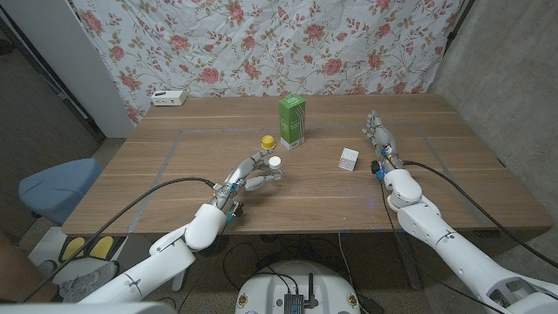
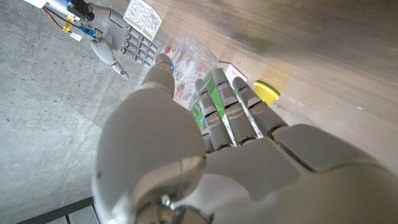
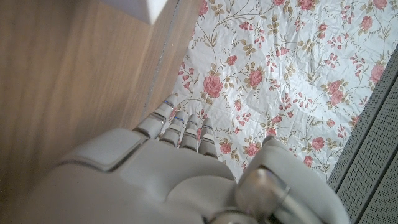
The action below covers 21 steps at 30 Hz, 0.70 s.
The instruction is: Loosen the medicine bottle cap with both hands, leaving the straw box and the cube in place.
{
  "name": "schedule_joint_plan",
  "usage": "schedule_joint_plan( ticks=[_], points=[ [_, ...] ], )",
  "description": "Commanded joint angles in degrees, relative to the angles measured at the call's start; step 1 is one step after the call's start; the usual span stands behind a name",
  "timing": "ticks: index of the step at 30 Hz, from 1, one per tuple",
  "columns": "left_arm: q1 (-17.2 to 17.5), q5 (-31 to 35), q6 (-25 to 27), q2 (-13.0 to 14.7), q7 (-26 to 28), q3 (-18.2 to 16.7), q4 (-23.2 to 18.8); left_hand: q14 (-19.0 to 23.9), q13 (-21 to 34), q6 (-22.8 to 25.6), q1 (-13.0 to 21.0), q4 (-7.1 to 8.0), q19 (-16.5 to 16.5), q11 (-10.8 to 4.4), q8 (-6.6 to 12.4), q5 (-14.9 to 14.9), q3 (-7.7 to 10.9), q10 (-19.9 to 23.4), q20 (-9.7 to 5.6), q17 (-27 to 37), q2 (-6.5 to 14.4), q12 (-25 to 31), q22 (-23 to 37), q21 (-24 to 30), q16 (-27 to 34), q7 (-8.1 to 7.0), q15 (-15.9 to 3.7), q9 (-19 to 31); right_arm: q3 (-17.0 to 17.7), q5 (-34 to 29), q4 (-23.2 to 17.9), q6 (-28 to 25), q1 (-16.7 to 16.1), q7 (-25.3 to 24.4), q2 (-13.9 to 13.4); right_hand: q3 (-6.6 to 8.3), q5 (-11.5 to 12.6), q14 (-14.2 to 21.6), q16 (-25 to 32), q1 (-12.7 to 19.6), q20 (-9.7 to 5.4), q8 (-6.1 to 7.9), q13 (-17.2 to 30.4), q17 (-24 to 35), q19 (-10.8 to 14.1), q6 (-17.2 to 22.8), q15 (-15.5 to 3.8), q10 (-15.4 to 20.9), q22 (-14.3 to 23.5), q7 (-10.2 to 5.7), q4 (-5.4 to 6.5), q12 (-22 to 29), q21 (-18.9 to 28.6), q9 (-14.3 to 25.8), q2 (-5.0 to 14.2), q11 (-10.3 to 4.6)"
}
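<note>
Green straw box [image 1: 292, 120], white cube [image 1: 349, 159], yellow cap [image 1: 268, 140], rose-patterned white curtain [image 1: 261, 44].

open table [image 1: 174, 187] left and front | straw box [image 1: 292, 121] right behind bottle [image 1: 273, 168] | cube [image 1: 350, 159] between both hands

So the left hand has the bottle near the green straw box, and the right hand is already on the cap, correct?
Not quite. In the head view the right hand is off at the right side of the table, beyond the cube, nowhere near the cap. The left hand does hold the bottle near the green straw box.
</note>
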Motion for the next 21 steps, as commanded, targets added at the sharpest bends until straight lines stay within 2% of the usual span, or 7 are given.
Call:
schedule_joint_plan(
  ticks=[1, 3, 6, 8, 13, 21],
  points=[
    [-2.9, -2.2, -0.9, -2.1, -2.1, 1.1, 1.2, 0.7, 0.2, 0.7, 0.6, -0.13, 2.9, 0.69, -0.26, 0.0, 0.45, 0.2, 1.97, 0.0, -0.4, -0.2, 0.1, 0.6, -0.1, 0.99, -6.30, 0.1, 0.2, 0.2, -1.9, -2.1, 0.0, 0.3, -1.5, 0.09, 0.3, 0.3, 0.1, -0.1, -3.06, 0.08, 0.1, 0.0, 0.5, 0.5, -0.33, 0.3, 0.1, -0.12, -0.29, 0.3, 0.2, 0.2, 0.09, 0.14],
    [-3.4, -2.3, -0.9, -2.5, -2.2, 1.3, 1.2, 0.8, 0.2, 0.8, 0.7, -0.18, 3.3, 0.53, -0.21, 0.0, 0.51, 0.3, 2.33, 0.0, -0.5, -0.1, 0.1, 0.6, -0.1, 0.93, -6.29, 0.1, 0.2, 0.2, -2.4, -2.5, -0.1, 0.3, -1.8, 0.09, 0.3, 0.3, 0.1, -0.1, -3.05, 0.09, 0.1, 0.0, 0.5, 0.5, -0.34, 0.3, 0.1, -0.11, -0.29, 0.3, 0.2, 0.2, 0.10, 0.05],
    [-4.1, -2.5, -0.5, -3.1, -2.4, 1.6, 1.2, 1.0, 0.2, 1.0, 0.7, -0.11, 4.7, 0.57, -0.18, 0.0, 0.64, 0.4, 4.20, 0.0, -0.7, -0.1, 0.1, 0.6, 0.0, 0.86, -6.28, 0.1, 0.4, 0.3, -3.0, -3.0, -0.2, 0.3, -2.3, 0.09, 0.3, 0.3, 0.1, -0.1, -3.05, 0.07, 0.1, 0.0, 0.5, 0.5, -0.33, 0.3, 0.1, -0.12, -0.29, 0.3, 0.2, 0.2, 0.10, 0.03],
    [-4.7, -2.9, -0.7, -3.4, -3.0, 1.9, 1.6, 1.1, 0.2, 1.0, 0.8, -0.09, 6.0, 0.76, -0.21, 0.0, 0.74, 0.3, 4.90, 0.0, -0.8, -0.2, 0.2, 0.8, 0.0, 0.97, -6.31, 0.1, 0.6, 0.3, -3.3, -3.2, -0.3, 0.2, -2.5, 0.09, 0.3, 0.3, 0.1, -0.1, -3.07, 0.07, 0.1, 0.0, 0.5, 0.5, -0.39, 0.3, 0.1, -0.15, -0.30, 0.3, 0.2, 0.2, 0.11, 0.03],
    [-6.2, -2.9, -0.4, -4.3, -3.8, 2.7, 2.2, 1.1, 0.2, 1.0, 0.9, -0.03, 7.3, 0.91, -0.21, 0.1, 0.96, 0.5, 5.25, 0.1, -0.8, -0.1, 0.2, 0.9, 0.0, 1.07, -5.99, 0.1, 0.9, 0.4, -4.1, -3.7, -0.6, 0.2, -3.2, 0.09, 0.3, 0.2, 0.1, -0.1, -3.08, 0.08, 0.1, 0.0, 0.5, 0.5, -0.40, 0.3, 0.1, -0.10, -0.30, 0.3, 0.2, 0.2, 0.12, 0.05],
    [-8.3, -1.7, 1.3, -5.8, -3.8, 4.2, 2.5, 1.4, 0.3, 1.3, 0.6, 0.21, 7.0, 0.78, -0.11, 0.0, 1.04, 0.7, 5.31, 0.1, -0.8, -0.1, 0.2, 0.4, 0.1, 0.61, -6.21, 0.1, 1.5, 0.3, -7.0, -5.5, -1.7, 0.2, -5.3, 0.08, 0.3, 0.2, 0.1, -0.1, -3.06, 0.08, 0.1, 0.0, 0.5, 0.5, -0.38, 0.4, 0.1, -0.16, -0.33, 0.3, 0.2, 0.2, 0.10, 0.17]
  ],
)
